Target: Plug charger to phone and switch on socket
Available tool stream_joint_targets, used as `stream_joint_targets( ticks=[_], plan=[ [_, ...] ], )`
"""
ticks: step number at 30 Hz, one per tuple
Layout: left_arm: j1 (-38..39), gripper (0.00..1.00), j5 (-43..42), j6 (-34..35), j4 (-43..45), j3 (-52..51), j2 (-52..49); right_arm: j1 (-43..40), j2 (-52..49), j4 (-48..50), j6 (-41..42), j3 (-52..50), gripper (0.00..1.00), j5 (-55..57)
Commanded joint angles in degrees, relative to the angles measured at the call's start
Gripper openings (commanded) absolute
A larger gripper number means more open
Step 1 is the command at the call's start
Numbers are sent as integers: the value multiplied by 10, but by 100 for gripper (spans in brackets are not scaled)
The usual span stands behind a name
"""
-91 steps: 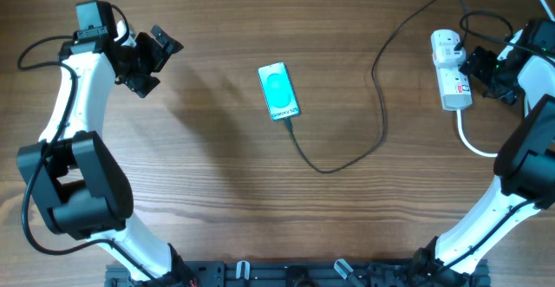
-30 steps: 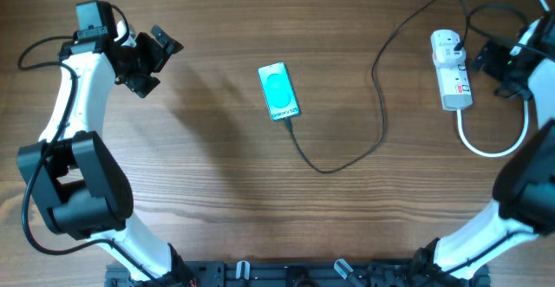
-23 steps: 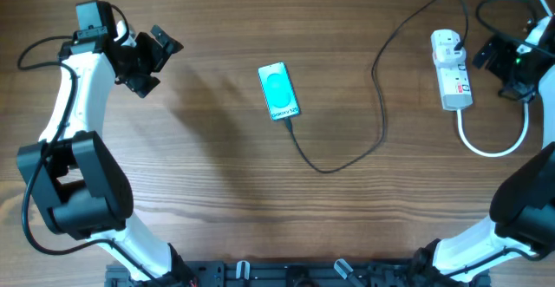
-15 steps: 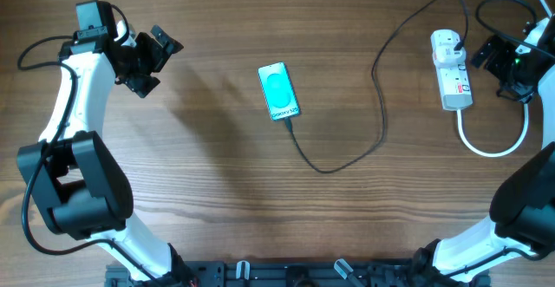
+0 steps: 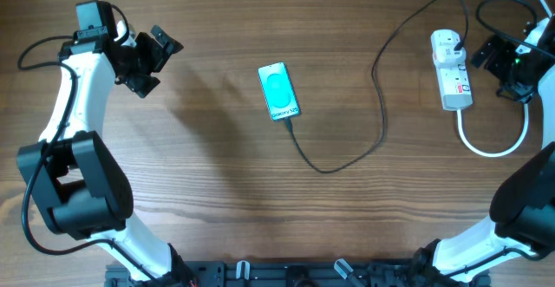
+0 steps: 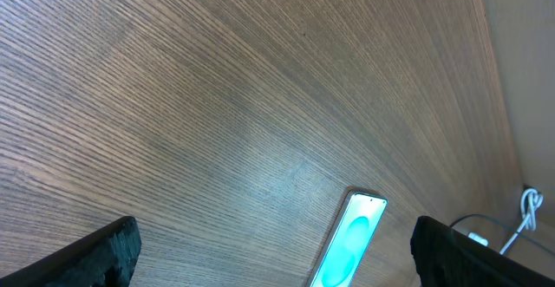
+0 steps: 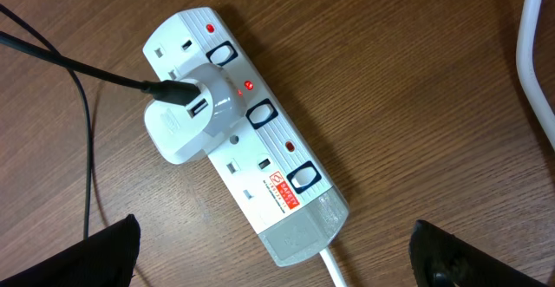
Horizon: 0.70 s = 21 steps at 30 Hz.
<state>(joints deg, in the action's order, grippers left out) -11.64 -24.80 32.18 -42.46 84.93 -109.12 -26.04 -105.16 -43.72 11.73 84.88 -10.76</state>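
Socket (image 5: 452,70) lies just left of right gripper (image 5: 492,72), jaws apart, empty. Phone (image 5: 278,91) well left of socket; left gripper (image 5: 154,64) farther left, jaws apart.

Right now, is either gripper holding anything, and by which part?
Nothing is held. Left gripper is open, far from the phone; right gripper is open beside the socket.
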Motion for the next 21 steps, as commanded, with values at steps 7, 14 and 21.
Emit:
stream_joint_targets(
  ticks=[7, 14, 21],
  plan=[
    [-2, 100, -7, -5, 0, 2, -1, 1, -4, 2, 4, -2, 100, -11],
    [-2, 100, -7, -5, 0, 2, -1, 1, -4, 2, 4, -2, 100, -11],
    [-2, 100, -7, -5, 0, 2, -1, -2, 225, 2, 4, -2, 100, -11]
  ],
)
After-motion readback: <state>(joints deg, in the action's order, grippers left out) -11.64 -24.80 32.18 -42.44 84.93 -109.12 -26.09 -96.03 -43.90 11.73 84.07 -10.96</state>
